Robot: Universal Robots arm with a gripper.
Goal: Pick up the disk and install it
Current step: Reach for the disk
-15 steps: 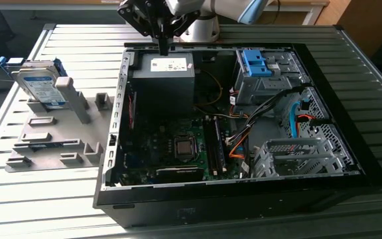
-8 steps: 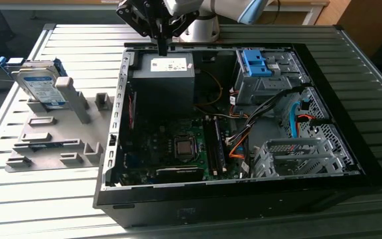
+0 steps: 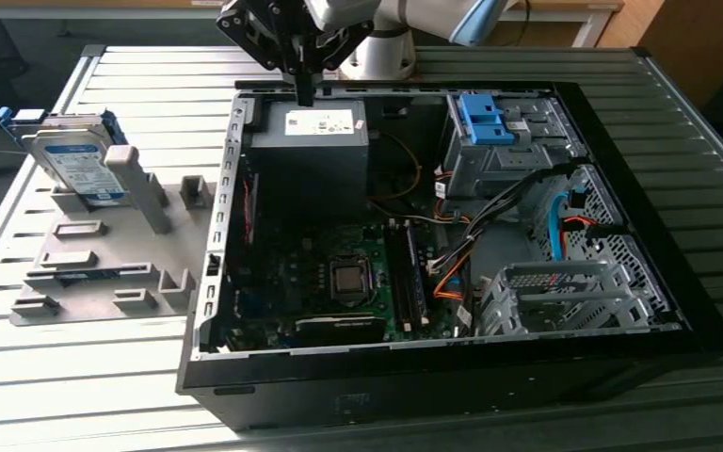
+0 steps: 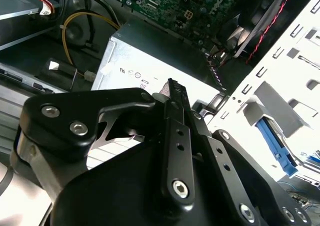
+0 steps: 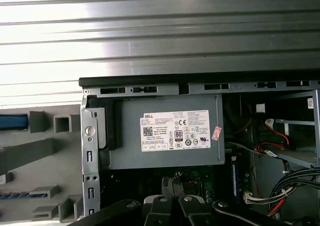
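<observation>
The disk (image 3: pixel 75 162), silver with a white-and-blue label and a blue frame, leans upright in a slot of the grey holder (image 3: pixel 98 264) at the exterior view's left, outside the computer case. My gripper (image 3: pixel 304 97) hangs above the case's far edge, over the dark grey power supply box (image 3: pixel 312 155), well to the right of the disk. Its two black fingers are pressed together with nothing between them, as both wrist views show (image 4: pixel 172 85) (image 5: pixel 172 182). The power supply's white sticker (image 5: pixel 175 131) lies just past the fingertips.
The open black computer case (image 3: pixel 663 282) lies on a slatted metal table (image 3: pixel 60 377). Inside are the motherboard (image 3: pixel 336 278), cables, a bare blue bracket (image 3: pixel 481 118) in the far bay, and a metal drive cage (image 3: pixel 550 297) near the front right.
</observation>
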